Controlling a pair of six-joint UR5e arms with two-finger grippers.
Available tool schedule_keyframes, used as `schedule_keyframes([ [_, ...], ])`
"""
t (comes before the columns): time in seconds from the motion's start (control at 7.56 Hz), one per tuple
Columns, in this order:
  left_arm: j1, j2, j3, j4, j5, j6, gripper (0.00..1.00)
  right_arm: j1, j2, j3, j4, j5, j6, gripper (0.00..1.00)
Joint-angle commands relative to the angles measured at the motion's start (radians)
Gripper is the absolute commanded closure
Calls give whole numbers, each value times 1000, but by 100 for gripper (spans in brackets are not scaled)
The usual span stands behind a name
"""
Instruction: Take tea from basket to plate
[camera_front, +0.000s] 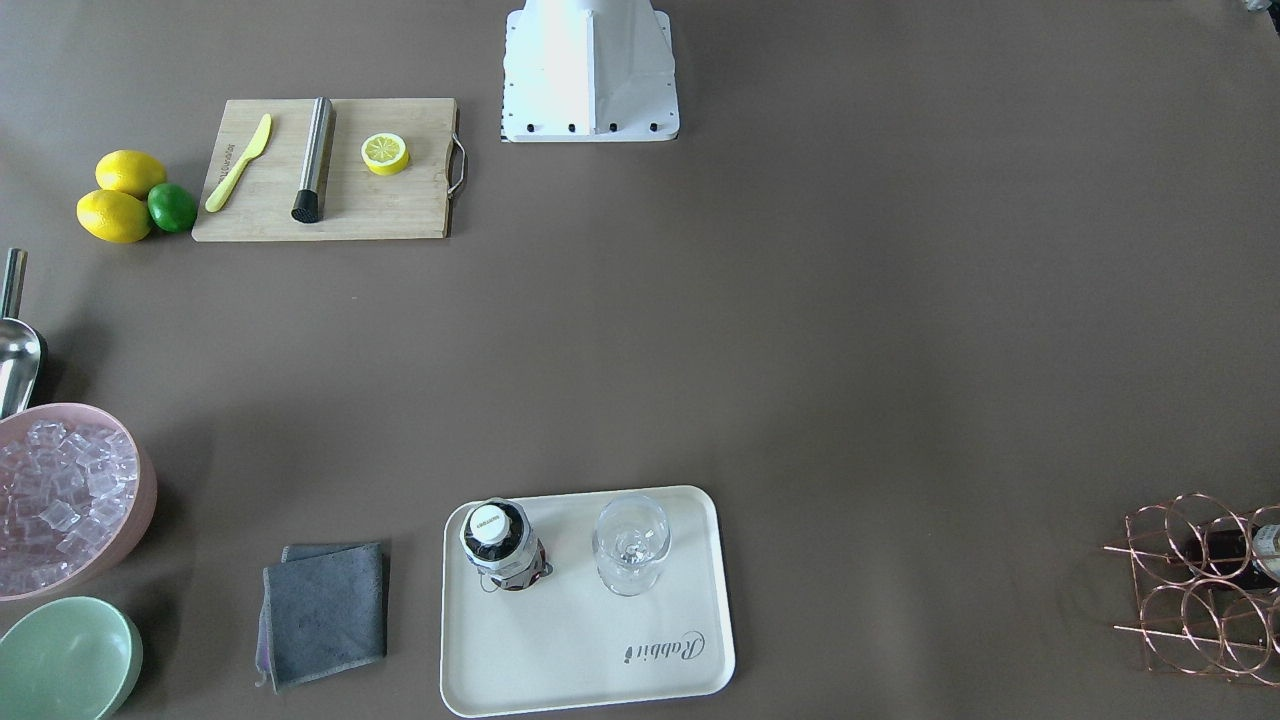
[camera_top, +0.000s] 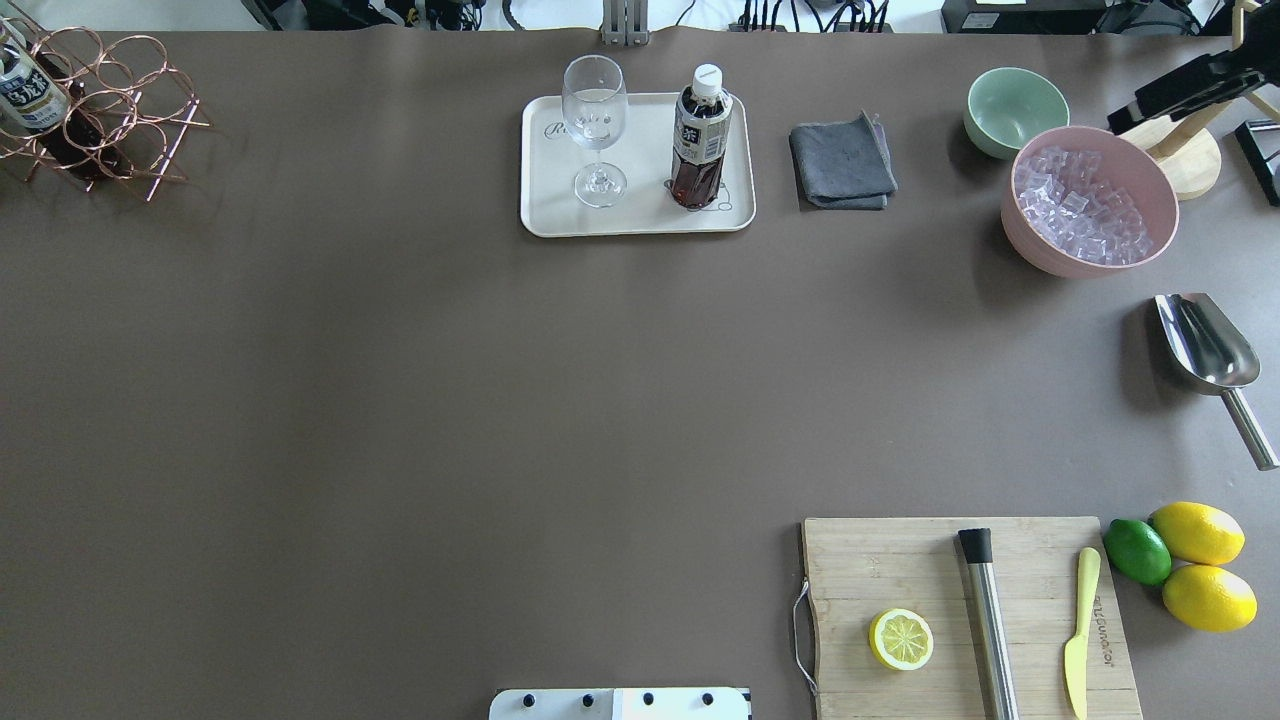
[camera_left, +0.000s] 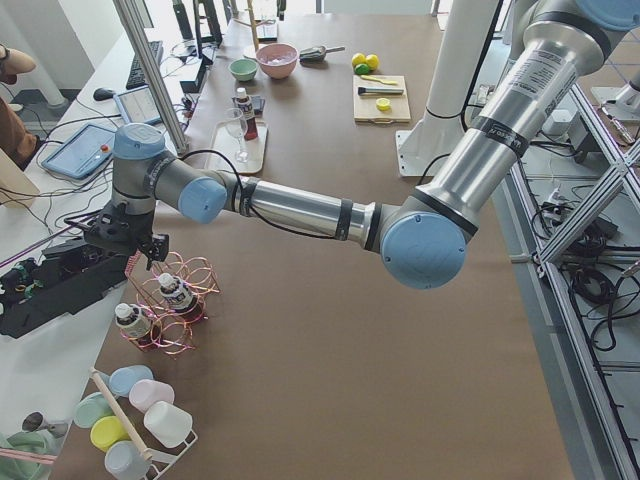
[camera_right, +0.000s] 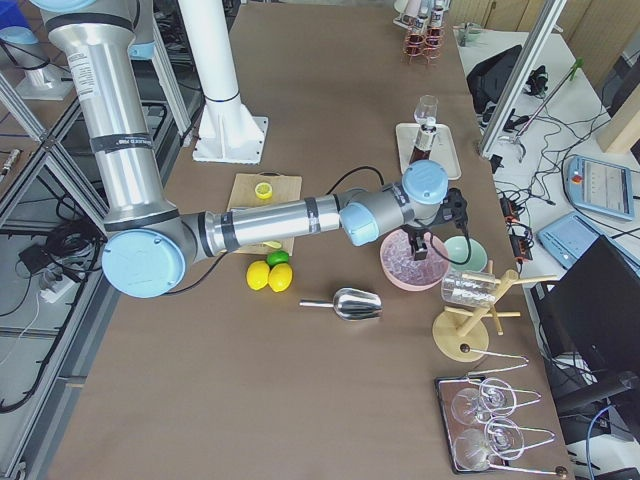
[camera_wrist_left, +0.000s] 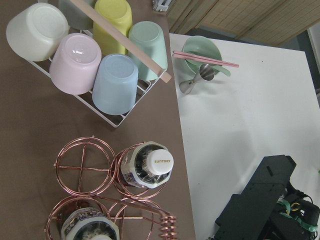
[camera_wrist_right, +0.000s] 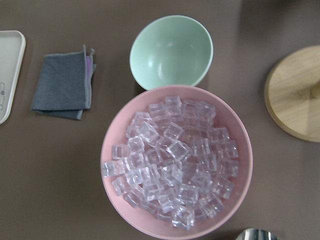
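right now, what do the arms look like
The left arm and right arm are silver tubes with grey joints, light blue caps and a black cable along each forearm. The left pincer and right pincer are black.

Bright, even light (shadows soft and faint), sharp focus throughout.

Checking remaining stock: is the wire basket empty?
No, the left wrist view shows two tea bottles standing upright in rings of the basket.
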Motion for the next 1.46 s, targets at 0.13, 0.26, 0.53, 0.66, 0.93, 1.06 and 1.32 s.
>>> schedule_keyframes([
  [0.13, 4, 280, -316, 60, -125, 285, 2, 70, -175, 57, -277, -70, -6, 0],
  [0.26, 12, 349, -362, 59, -135, 414, 2, 70, -216, 74, -299, -100, -6, 0],
  [0.53, 17, 408, -441, 158, -197, 685, 2, 59, -301, 88, -298, -211, -76, 0],
  [0.66, 17, 489, -506, 160, -212, 815, 2, 58, -300, 85, -301, -237, -77, 0],
  [0.93, 17, 560, -513, 146, -248, 1003, 2, 58, -301, 77, -301, -237, -78, 0],
  [1.06, 17, 571, -516, 157, -277, 1071, 2, 58, -306, 79, -299, -237, -78, 0],
  [1.32, 24, 583, -530, 162, -285, 1169, 2, 58, -306, 79, -296, -240, -78, 0],
])
